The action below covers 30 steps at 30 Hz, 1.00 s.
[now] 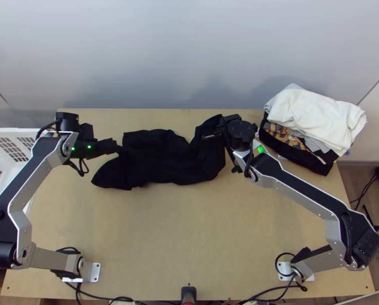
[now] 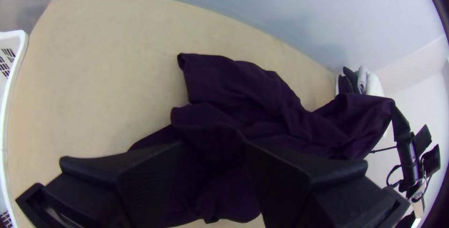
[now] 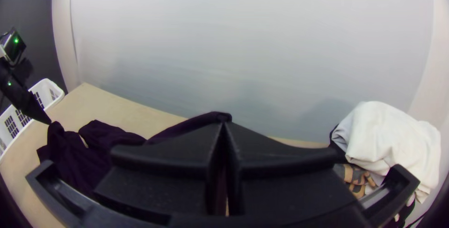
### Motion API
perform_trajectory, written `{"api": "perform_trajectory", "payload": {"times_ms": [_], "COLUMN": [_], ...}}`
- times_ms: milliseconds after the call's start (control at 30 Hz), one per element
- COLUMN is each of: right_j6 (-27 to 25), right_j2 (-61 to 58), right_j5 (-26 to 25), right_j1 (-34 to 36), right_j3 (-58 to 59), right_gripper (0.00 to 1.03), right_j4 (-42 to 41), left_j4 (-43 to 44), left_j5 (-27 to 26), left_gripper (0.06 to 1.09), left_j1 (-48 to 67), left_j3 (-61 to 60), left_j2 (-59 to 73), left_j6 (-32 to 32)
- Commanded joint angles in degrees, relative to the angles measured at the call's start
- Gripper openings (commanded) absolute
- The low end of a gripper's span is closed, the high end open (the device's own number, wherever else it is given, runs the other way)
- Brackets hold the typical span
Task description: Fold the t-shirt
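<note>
T-shirt (image 1: 169, 160): dark, rumpled and bunched, lying across the far half of the wooden table (image 1: 189, 229), and it spans the space between the two arms, folks.
Left gripper (image 1: 119, 148): right at the shirt's left part, and look, the jaws stand apart, a fair gap between the tips; cloth shows between and below them. Whether they pinch any of it, I can't tell from here.
Right gripper (image 1: 222, 125): at the other end, jaws brought together at the tips, and they've got it! A gathered bit of the shirt's edge is nipped there.
Raised end: from the left wrist view, that held part slopes up from the table to the right gripper's fingertips.
Loose cloth: creased folds between the grippers, one flap pointing toward the far edge.
Clothes pile (image 1: 311, 117): at the table's far right, white cloth on top, just beyond the right gripper.
Basket (image 1: 1, 133): white, slotted, over by the left edge.
</note>
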State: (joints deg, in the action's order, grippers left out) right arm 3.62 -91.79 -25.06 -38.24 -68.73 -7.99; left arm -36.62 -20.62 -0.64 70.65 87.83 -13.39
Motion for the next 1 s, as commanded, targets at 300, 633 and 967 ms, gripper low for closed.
{"api": "perform_trajectory", "payload": {"times_ms": [300,633,967], "right_j6": [0.0,0.0,0.4], "right_j2": [0.9,1.3,-0.1], "right_j5": [-0.5,-1.0,-9.6], "right_j1": [0.4,0.8,6.5], "right_j3": [1.3,1.2,-3.2], "right_gripper": [0.03,0.03,0.03], "right_j4": [-0.1,-0.2,-0.5], "left_j4": [-1.3,-2.3,9.0], "left_j5": [-2.3,-2.4,-2.4], "left_gripper": [0.74,0.62,0.09], "left_j1": [2.3,3.6,2.2], "left_j3": [3.2,1.2,-2.7], "left_j2": [1.5,2.9,2.3], "left_j6": [-2.3,-2.2,-12.6]}}
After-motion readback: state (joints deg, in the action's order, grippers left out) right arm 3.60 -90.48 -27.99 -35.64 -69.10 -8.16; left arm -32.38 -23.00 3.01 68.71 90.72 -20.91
